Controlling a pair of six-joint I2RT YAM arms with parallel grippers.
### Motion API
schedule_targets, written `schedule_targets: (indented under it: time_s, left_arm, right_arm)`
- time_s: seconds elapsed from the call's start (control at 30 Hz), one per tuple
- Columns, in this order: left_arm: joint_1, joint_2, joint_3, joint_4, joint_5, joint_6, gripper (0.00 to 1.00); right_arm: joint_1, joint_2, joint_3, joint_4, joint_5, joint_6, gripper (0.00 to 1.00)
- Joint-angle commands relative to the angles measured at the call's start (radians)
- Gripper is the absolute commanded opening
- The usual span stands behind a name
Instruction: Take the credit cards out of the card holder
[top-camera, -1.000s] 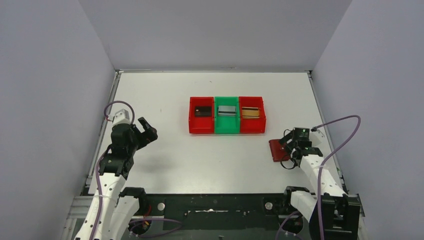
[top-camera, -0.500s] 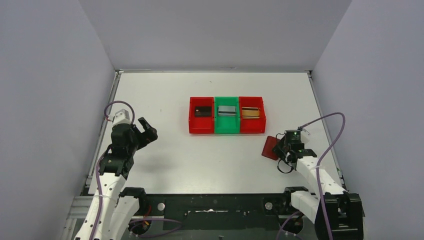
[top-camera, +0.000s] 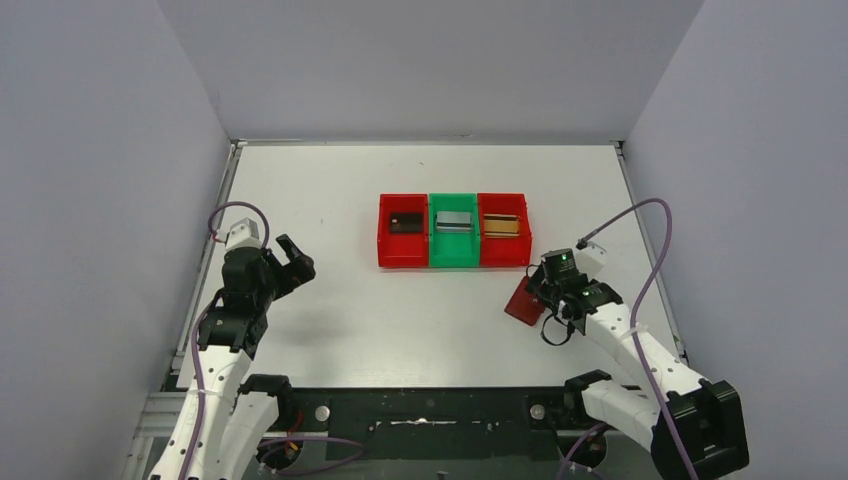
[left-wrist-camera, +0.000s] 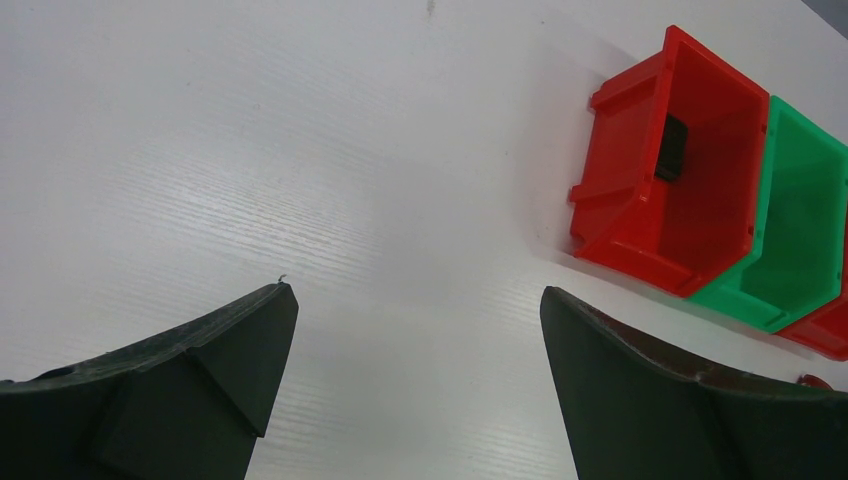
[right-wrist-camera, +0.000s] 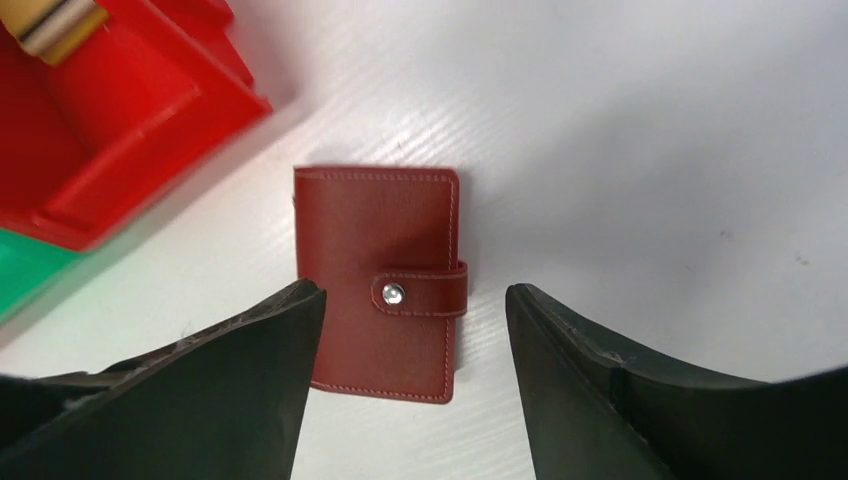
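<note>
Though cards (top-camera: 455, 221) lie one per bin (top-camera: 455, 258) at the table (top-camera: 330, 180) centre, extraction looks still to come. Holder (right-wrist-camera: 385, 250) lies clasped just in front of the right bin under the right gripper (right-wrist-camera: 412, 292), jaws parted, empty; left gripper (left-wrist-camera: 418, 292) wide open, empty.

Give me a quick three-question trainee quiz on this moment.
1. True or false: the card holder lies closed with its clasp snapped.
2. In the row of bins, the black card sits in: A) the left one, B) the middle one, C) the right one.
3. Fill in: the left gripper has its jaws ____.
Key: 1 true; 2 A; 3 open.
</note>
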Motion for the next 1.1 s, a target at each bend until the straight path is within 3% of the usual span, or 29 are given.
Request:
schedule_targets:
  time_s: [0.0, 0.2, 0.53, 0.7, 0.93, 1.07]
  left_arm:
    - [0.006, -0.012, 0.01, 0.057, 0.013, 0.006, 0.95]
    - [0.006, -0.012, 0.009, 0.055, 0.012, 0.006, 0.95]
    - [0.006, -0.006, 0.008, 0.061, 0.022, 0.007, 0.95]
    - [0.006, -0.004, 0.009, 0.061, 0.025, 0.007, 0.95]
    - [0.006, 0.012, 0.004, 0.071, 0.043, 0.011, 0.94]
    - [0.006, 0.053, 0.002, 0.075, 0.042, 0.012, 0.94]
  right_arm:
    - [-0.037, 0.014, 0.078, 0.002, 0.124, -0.055, 0.7]
    - [-0.097, 0.116, 0.046, 0.115, -0.054, -0.12, 0.71]
    - [0.038, 0.153, -0.04, 0.171, -0.104, -0.065, 0.51]
    - [0.176, 0.168, -0.039, 0.189, -0.097, -0.037, 0.41]
    - [0.486, 0.309, 0.111, 0.182, 0.008, 0.017, 0.42]
    - [0.581, 0.442, 0.255, 0.116, 0.056, 0.031, 0.46]
